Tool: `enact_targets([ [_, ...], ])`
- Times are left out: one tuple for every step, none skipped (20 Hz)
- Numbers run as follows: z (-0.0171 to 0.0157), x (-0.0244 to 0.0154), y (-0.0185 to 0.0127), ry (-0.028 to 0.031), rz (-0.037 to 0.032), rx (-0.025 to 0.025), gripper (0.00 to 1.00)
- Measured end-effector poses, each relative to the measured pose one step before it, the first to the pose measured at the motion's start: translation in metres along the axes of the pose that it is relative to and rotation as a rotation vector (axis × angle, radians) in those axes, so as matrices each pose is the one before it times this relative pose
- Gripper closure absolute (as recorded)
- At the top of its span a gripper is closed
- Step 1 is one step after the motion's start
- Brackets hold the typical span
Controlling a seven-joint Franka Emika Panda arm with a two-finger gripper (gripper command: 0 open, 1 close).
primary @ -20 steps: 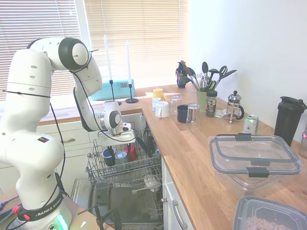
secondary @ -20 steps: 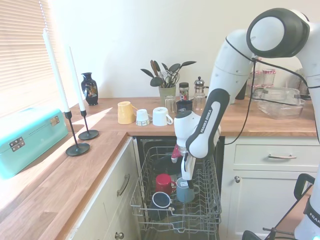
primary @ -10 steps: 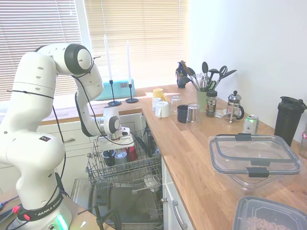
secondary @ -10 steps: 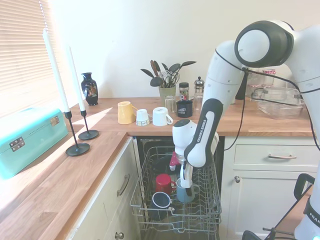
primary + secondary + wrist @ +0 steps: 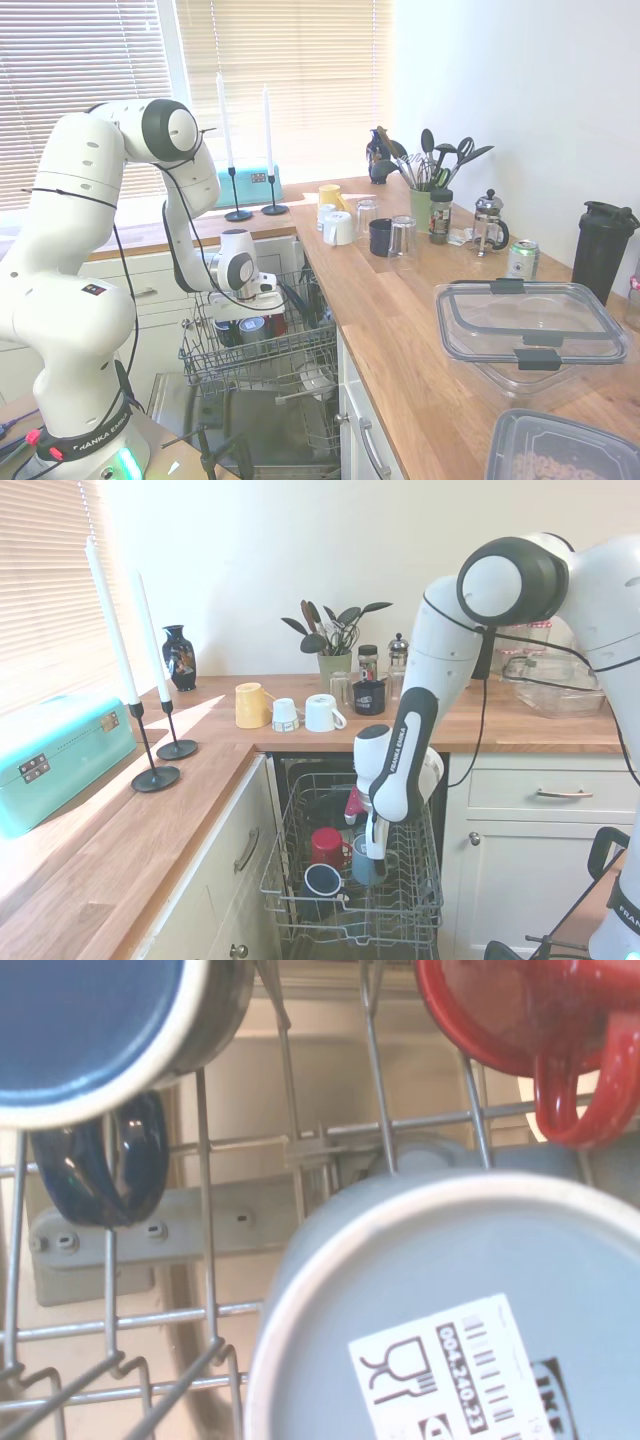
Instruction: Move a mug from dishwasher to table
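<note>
Mug [image 5: 361,865] half hidden behind gripper [image 5: 375,854]

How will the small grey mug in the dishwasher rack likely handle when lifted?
The small grey cylindrical mug looks like rigid glazed ceramic, so it is probably stiff, smooth and a bit slippery. It sits base-up, label showing, among the tines of the grey wire rack, so it may snag coming out. The red mug is close, and a knock could chip either.
</note>
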State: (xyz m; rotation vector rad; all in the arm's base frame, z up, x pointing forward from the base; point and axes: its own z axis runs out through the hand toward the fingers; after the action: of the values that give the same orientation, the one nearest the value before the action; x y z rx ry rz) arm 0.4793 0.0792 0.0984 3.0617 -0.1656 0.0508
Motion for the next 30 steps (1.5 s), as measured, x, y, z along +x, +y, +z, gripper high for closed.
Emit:
enact_targets([
  [0.00163,-0.00016,0.00116,-0.00147,-0.00134,0.00209,0.00],
  [0.00134,-0.00010,0.00108,-0.00092,-0.00169,0.00150,0.00],
  [0.00126,-0.00003,0.00113,-0.00068,-0.00129,0.00187,0.00],
  [0.00090,0.00001,0.00080,-0.00040,0.00062,0.00215,0.00],
  [0.00040,0.00007,0.00045,-0.00001,-0.00110,0.00150,0.00],
  [0.00013,0.00012,0.00025,0.00044,-0.00156,0.00119,0.00],
  [0.00009,0.00017,0.00040,0.00013,-0.00144,0.00134,0.00],
  [0.00015,0.00011,0.00043,-0.00004,-0.00251,0.00090,0.00],
  [0.00011,0.00009,0.00035,0.00017,-0.00335,0.00038,0.00],
  [0.00016,0.00003,0.00022,0.00023,-0.00282,0.00018,0.00],
  [0.00025,0.00001,0.00025,0.00048,-0.00224,-0.00001,0.00],
  [0.00040,0.00004,0.00058,0.00057,-0.00161,-0.00067,0.00],
  [0.00071,0.00008,0.00106,0.00084,-0.00173,-0.00149,0.00],
  [0.00116,0.00010,0.00130,0.00154,-0.00269,-0.00214,0.00],
  [0.00143,0.00004,0.00092,0.00221,-0.00243,-0.00175,0.00],
  [0.00154,-0.00011,0.00025,0.00358,-0.00201,-0.00143,0.00],
  [0.00167,-0.00009,-0.00034,0.00209,-0.00252,-0.00269,0.00],
  [0.00159,-0.00042,-0.00078,0.00105,-0.00310,-0.00196,0.00],
  [0.00144,-0.00076,-0.00108,0.00076,-0.00312,-0.00074,0.00],
  [0.00113,-0.00053,-0.00044,0.00073,-0.00101,0.00002,0.00],
  [0.00079,-0.00019,0.00017,0.00123,0.00153,0.00037,1.00],
  [0.00061,-0.00005,0.00044,0.00061,0.00433,0.00078,1.00],
  [0.00067,-0.00011,0.00055,-0.00025,0.00357,0.00074,1.00],
  [0.00075,-0.00027,0.00023,-0.00049,-0.00019,0.00015,1.00],
  [0.00097,-0.00041,0.00015,-0.00053,-0.00027,-0.00012,1.00],
  [0.00109,-0.00039,0.00013,0.00056,0.00000,0.00018,1.00],
  [0.00102,-0.00043,0.00011,-0.00014,0.00010,-0.00008,1.00],
  [0.00053,-0.00028,-0.00005,-0.00058,0.00019,-0.00015,1.00],
  [-0.00005,0.00008,-0.00017,0.00026,0.00027,0.00017,1.00],
  [-0.00013,0.00034,-0.00017,0.00066,0.00005,0.00020,1.00],
])
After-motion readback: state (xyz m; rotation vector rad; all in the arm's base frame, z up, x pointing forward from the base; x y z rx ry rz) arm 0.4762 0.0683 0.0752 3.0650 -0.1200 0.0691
